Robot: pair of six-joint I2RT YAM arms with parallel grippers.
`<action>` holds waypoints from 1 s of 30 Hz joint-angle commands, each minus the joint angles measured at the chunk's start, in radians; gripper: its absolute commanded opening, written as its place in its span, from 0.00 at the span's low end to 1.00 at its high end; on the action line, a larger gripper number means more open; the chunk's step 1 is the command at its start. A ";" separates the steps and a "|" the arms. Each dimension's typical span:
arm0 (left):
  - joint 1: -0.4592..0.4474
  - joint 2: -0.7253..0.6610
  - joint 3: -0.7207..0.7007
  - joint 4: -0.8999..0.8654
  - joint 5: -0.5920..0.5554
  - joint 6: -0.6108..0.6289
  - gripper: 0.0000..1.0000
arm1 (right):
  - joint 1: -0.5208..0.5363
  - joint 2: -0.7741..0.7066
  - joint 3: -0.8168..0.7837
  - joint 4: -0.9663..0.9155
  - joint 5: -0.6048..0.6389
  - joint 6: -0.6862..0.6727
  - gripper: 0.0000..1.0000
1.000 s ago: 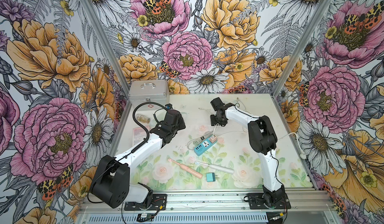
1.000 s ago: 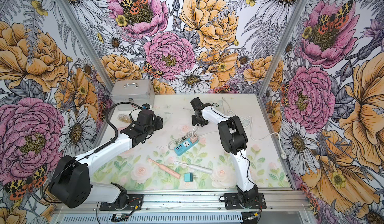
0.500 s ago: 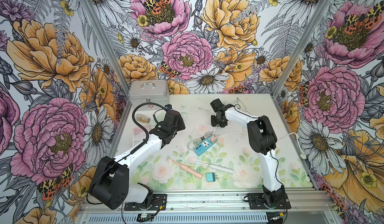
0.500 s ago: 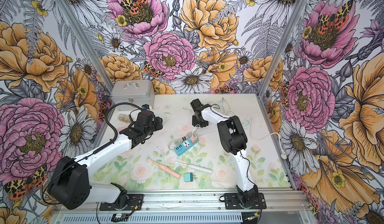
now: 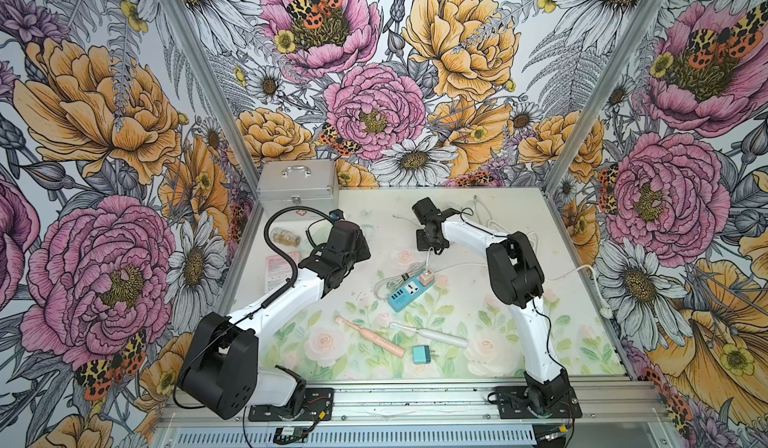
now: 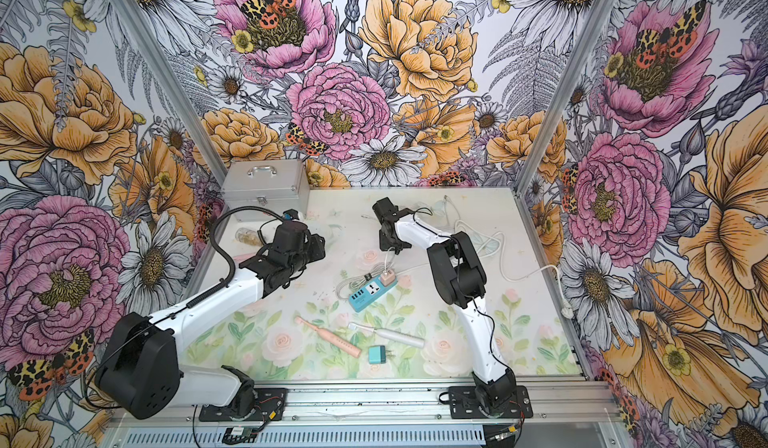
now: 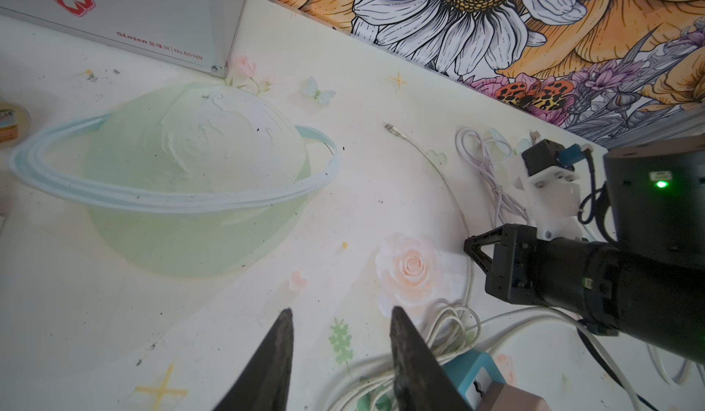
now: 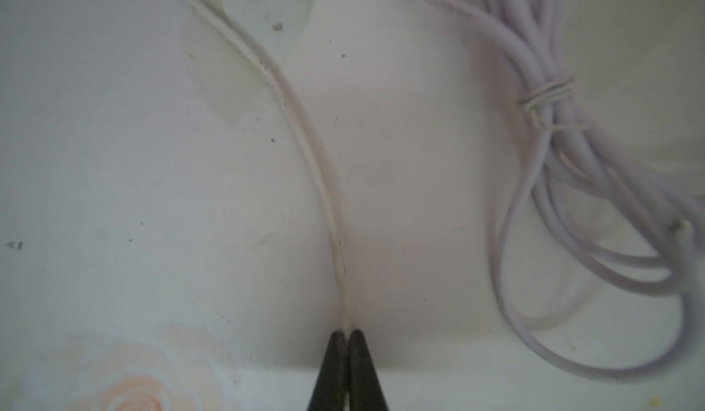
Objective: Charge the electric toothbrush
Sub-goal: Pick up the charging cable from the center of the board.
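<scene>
At tabletop [image 8: 114,161], right gripper [image 8: 346,334] apparently pinches cable [image 8: 305,138]

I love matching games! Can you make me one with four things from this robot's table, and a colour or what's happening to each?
Things:
1. case
2. power strip
3. thin cable
4. left end effector

Matches:
a. open, holding nothing
b. silver
c. blue
d. pinched in the shut right end effector

Pairs: 1-b, 2-c, 3-d, 4-a
</scene>
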State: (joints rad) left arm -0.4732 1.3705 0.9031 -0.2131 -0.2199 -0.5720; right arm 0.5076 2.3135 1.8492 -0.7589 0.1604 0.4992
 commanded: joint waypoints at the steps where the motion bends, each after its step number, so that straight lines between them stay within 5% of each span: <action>1: 0.016 -0.046 -0.012 0.013 0.004 -0.021 0.43 | 0.027 0.021 0.047 0.003 0.035 -0.032 0.00; 10: 0.052 -0.058 0.013 0.010 0.136 -0.028 0.49 | 0.064 -0.133 0.008 0.107 -0.025 -0.061 0.00; 19: 0.053 0.069 0.074 0.100 0.292 -0.029 0.50 | 0.099 -0.287 -0.180 0.237 -0.156 -0.031 0.00; 25: 0.122 0.147 0.118 0.250 0.402 -0.165 0.52 | 0.124 -0.405 -0.333 0.360 -0.174 -0.031 0.00; 30: 0.106 0.238 0.236 0.180 0.383 -0.237 0.57 | 0.156 -0.443 -0.376 0.410 -0.181 -0.001 0.00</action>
State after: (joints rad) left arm -0.3557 1.5776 1.0828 -0.0593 0.1280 -0.7334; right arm 0.6483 1.9099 1.4845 -0.4282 -0.0063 0.4744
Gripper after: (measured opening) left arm 0.567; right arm 0.050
